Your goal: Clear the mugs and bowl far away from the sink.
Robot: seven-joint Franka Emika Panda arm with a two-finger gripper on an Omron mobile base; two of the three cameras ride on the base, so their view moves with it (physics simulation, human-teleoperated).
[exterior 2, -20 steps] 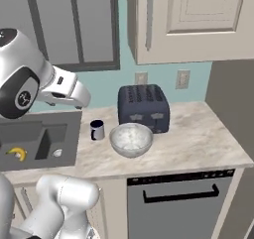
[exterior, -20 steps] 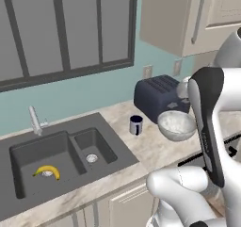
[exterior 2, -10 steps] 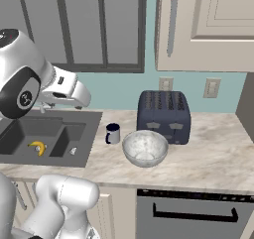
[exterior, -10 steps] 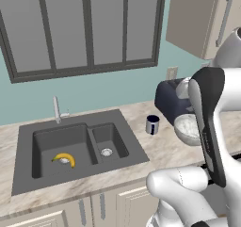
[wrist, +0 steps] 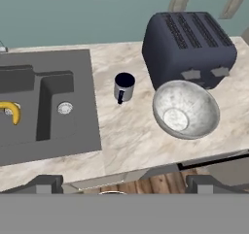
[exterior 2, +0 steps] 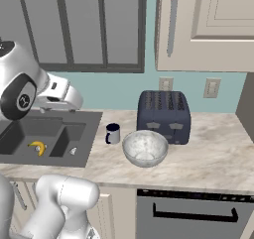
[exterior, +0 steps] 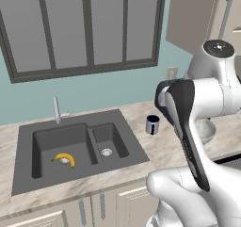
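Bowl (exterior: pixel 207 129) mostly hidden behind the arm in left base view. Sink (wrist: pixel 39 107) cut off at left edge in hand view; banana (wrist: pixel 12 112) there partly cropped. Mug (exterior 2: pixel 112 133) handle too small to resolve.

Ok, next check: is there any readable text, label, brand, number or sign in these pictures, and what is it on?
None can be read.
toaster: plain dark front with grey knobs, no lettering.
mug: no print visible.
bowl: speckled only.
wall outlets: blank.
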